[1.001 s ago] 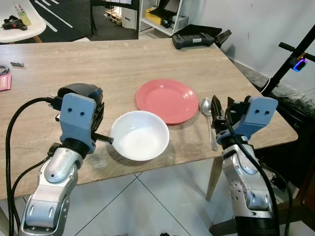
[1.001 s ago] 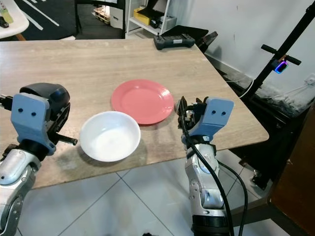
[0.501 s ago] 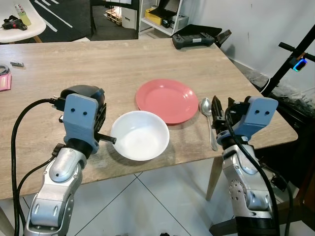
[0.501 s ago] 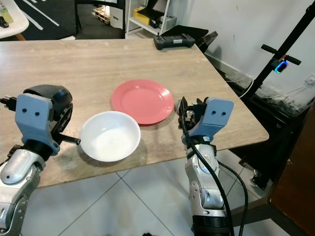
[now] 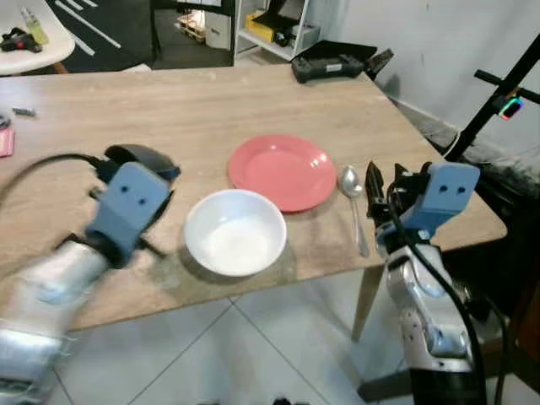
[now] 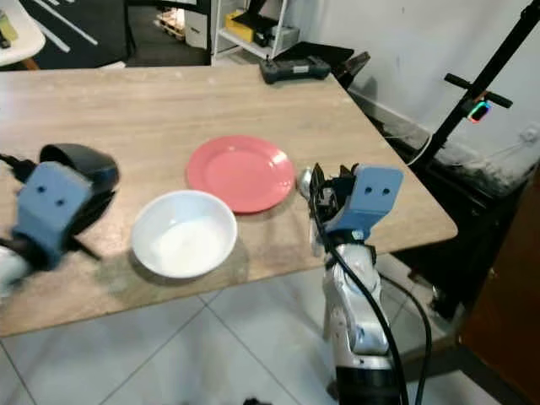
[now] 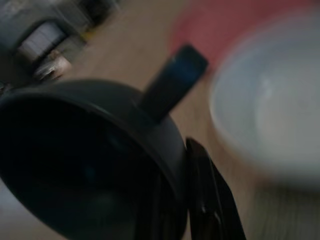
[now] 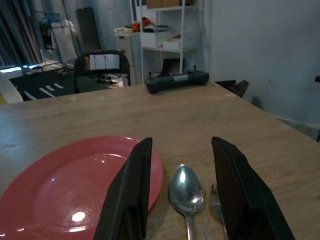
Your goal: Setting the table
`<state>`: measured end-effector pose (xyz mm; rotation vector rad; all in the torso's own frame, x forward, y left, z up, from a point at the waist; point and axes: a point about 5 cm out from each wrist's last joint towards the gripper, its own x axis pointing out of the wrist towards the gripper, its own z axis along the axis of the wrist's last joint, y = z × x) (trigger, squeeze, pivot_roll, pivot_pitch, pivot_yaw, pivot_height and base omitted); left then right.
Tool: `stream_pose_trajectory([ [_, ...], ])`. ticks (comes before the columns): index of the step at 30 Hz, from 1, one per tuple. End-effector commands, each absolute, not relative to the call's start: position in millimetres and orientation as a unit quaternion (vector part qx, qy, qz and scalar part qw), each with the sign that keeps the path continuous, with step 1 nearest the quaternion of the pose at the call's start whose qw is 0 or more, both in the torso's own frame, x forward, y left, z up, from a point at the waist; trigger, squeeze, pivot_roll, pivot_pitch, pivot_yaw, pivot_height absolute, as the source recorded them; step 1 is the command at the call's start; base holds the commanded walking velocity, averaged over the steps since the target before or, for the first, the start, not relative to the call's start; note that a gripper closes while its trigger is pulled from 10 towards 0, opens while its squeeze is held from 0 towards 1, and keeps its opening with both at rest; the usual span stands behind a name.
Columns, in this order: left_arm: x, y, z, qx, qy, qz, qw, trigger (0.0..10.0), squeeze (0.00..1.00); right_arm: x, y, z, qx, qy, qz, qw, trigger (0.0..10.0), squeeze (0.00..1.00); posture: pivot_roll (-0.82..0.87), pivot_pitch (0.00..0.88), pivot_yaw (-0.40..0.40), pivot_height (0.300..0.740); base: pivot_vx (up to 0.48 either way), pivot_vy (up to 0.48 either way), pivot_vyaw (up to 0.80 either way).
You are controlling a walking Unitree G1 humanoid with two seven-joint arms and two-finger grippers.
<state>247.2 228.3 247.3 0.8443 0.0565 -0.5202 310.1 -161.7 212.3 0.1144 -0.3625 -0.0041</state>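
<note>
A white bowl (image 5: 235, 230) sits near the wooden table's (image 5: 169, 101) front edge, with a red plate (image 5: 283, 171) just behind it to the right. A metal spoon (image 5: 353, 196) lies to the right of the plate. My right gripper (image 5: 377, 183) is open low over the spoon's head end; the spoon (image 8: 186, 192) lies between its black fingers (image 8: 132, 185). My left gripper (image 5: 142, 184), blurred, is left of the bowl, shut on a black cup (image 5: 137, 157). The cup's dark mouth (image 7: 85, 160) faces the left wrist camera.
A black controller (image 5: 329, 66) lies at the table's far right edge. Small items (image 5: 5, 139) sit at the left edge. A white round table (image 5: 29, 38) stands far left, and a black stand (image 5: 498, 93) on the right. Tiled floor lies under the near edge.
My left arm has swung and now shows blurred, its forearm lower and further left, the black cup still in its grip. The right gripper, bowl, plate and spoon have not moved.
</note>
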Motion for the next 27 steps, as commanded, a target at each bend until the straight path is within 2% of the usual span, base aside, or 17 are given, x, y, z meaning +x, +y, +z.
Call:
stream_pose_trajectory([
  [1,238,230,248,0.423,0.049,-0.301,0.853,10.0,0.00,310,-165,210,0.050,-0.178,-0.009,0.983,10.0,0.00,0.12,0.118,0.034,0.740,0.000,0.000,0.00],
  [3,221,249,245,0.438,0.144,-0.363,0.810,10.0,0.00,312,-163,208,0.055,-0.177,-0.011,0.983,10.0,0.00,0.15,0.118,0.045,0.740,0.000,0.000,0.00],
  [4,221,249,245,0.438,0.144,-0.363,0.810,10.0,0.00,312,-163,208,0.055,-0.177,-0.011,0.983,10.0,0.00,0.15,0.118,0.045,0.740,0.000,0.000,0.00],
  [8,210,245,220,0.455,0.199,-0.417,0.762,10.0,0.00,313,-157,205,0.060,-0.173,-0.007,0.983,10.0,0.00,0.16,0.121,0.044,0.740,0.000,0.000,0.00],
  [13,231,247,207,0.488,0.193,-0.387,0.758,10.0,0.02,313,-156,205,0.059,-0.171,0.000,0.983,10.0,0.00,0.14,0.124,0.029,0.740,0.000,0.000,0.00],
  [14,236,249,207,0.486,0.191,-0.379,0.764,10.0,1.00,313,-157,206,0.057,-0.172,0.001,0.983,10.0,0.00,0.13,0.126,0.022,0.740,0.000,0.000,0.00],
  [20,242,254,209,0.476,0.189,-0.365,0.777,10.0,1.00,313,-161,208,0.051,-0.175,0.000,0.983,10.0,0.00,0.11,0.124,0.018,0.740,0.000,0.000,0.00],
  [26,241,247,212,0.463,0.171,-0.383,0.781,10.0,1.00,312,-160,210,0.049,-0.178,0.005,0.983,10.0,0.00,0.11,0.118,0.012,0.740,0.000,0.000,0.00],
  [27,242,246,215,0.464,0.165,-0.381,0.782,10.0,0.89,313,-159,210,0.049,-0.179,0.006,0.983,10.0,0.00,0.11,0.118,0.012,0.740,0.000,0.000,0.00],
])
